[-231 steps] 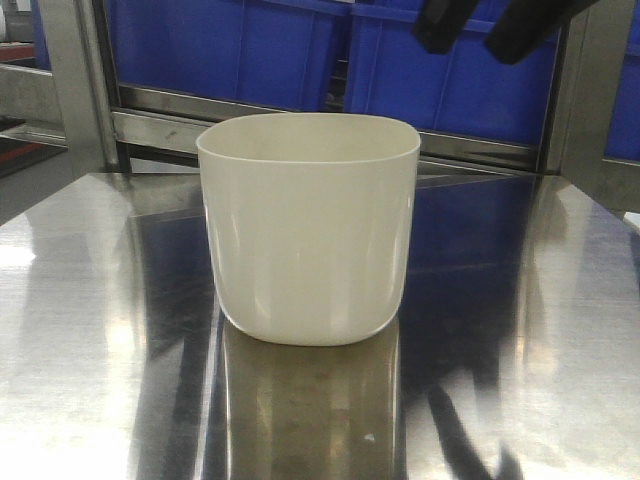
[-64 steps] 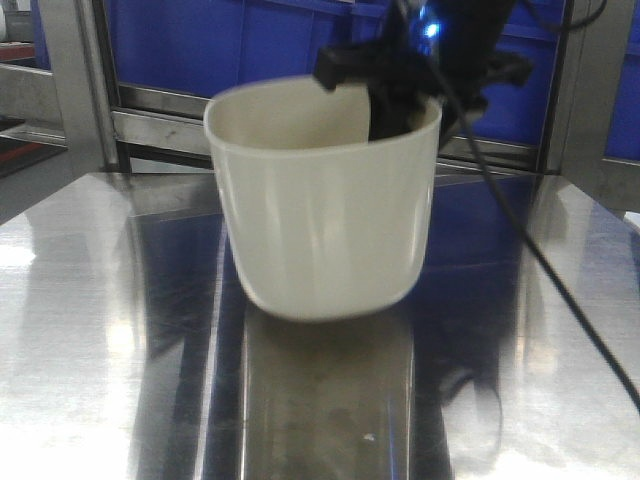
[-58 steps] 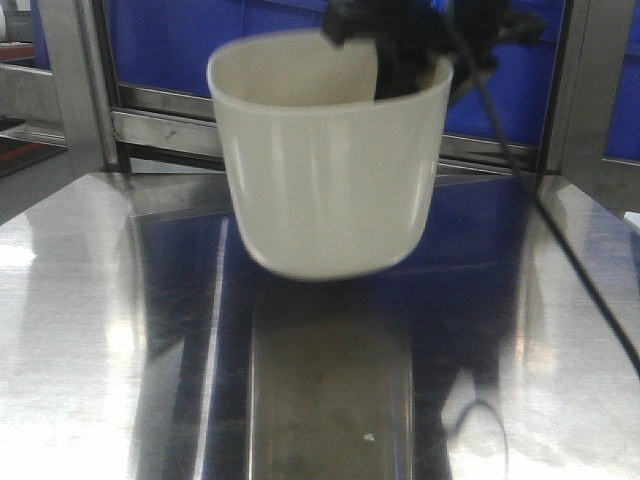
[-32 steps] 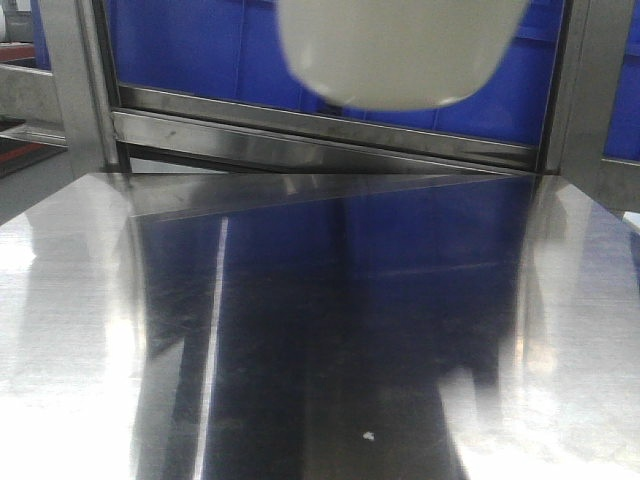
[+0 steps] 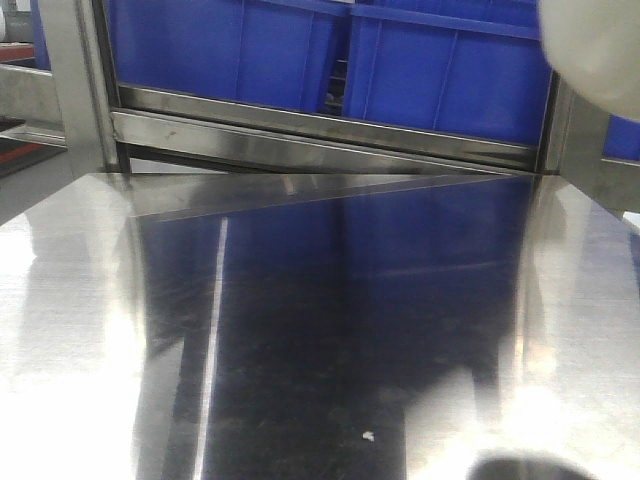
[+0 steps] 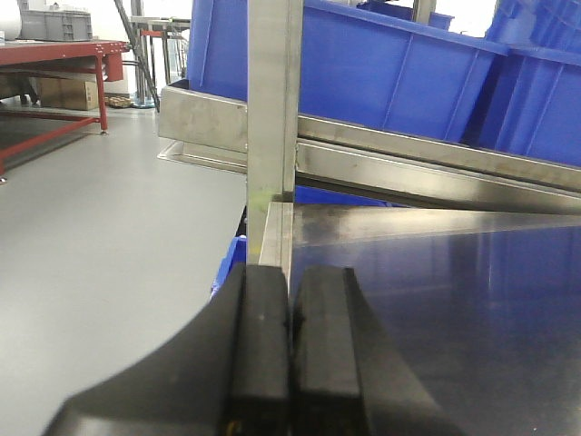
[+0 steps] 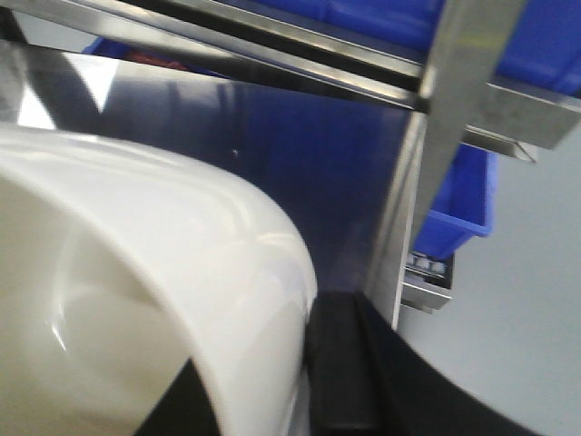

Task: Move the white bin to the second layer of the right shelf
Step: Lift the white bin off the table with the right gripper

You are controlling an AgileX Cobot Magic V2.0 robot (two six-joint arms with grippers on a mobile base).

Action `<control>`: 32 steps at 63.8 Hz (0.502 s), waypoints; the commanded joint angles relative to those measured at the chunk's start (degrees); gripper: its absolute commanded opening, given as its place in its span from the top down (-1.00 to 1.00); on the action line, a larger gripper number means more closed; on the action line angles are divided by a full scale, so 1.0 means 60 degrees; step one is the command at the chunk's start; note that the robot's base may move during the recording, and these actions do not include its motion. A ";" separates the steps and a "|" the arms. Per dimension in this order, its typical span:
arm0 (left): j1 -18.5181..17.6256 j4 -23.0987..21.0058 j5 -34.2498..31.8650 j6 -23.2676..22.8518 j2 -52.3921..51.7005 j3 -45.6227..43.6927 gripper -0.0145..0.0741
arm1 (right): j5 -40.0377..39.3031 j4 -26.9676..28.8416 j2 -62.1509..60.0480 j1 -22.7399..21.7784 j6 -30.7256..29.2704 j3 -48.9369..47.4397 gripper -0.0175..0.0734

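The white bin (image 7: 136, 272) fills the left of the right wrist view, held in the air above the steel tabletop (image 7: 300, 154). My right gripper (image 7: 272, 381) is shut on its wall, one black finger (image 7: 340, 363) outside and the other inside. In the front view only a blurred part of the white bin (image 5: 600, 45) shows, in the top right corner. My left gripper (image 6: 290, 313) is shut with nothing in it, low at the tabletop's left edge. A short stretch of rack with small white rollers (image 7: 427, 265) shows under a blue crate; I cannot tell which layer it is.
Blue crates (image 5: 330, 55) sit on the rack behind a steel rail (image 5: 320, 135). Steel uprights stand at the left (image 5: 75, 85) and right (image 7: 463, 109) of the table. Grey floor (image 6: 100, 236) lies beyond the table's left edge; a red bench (image 6: 54, 54) stands far off.
The white bin has risen off the tabletop and moved right, from the top centre of the front view to its top right corner. The tabletop where it stood is bare.
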 commanded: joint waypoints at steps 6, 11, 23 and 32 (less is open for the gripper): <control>-0.0053 -0.0010 -0.0822 -0.0070 -0.0016 0.0351 0.48 | -0.1350 0.0013 -0.0959 -0.0186 0.0007 0.0421 0.49; -0.0053 -0.0010 -0.0822 -0.0070 -0.0016 0.0351 0.48 | -0.1451 0.0013 -0.1046 -0.0186 0.0007 0.0471 0.49; -0.0053 -0.0010 -0.0822 -0.0070 -0.0016 0.0351 0.48 | -0.1472 0.0013 -0.1046 -0.0186 0.0007 0.0471 0.49; -0.0053 -0.0010 -0.0822 -0.0070 -0.0016 0.0351 0.48 | -0.1263 0.0013 -0.1034 -0.0186 0.0007 0.0471 0.49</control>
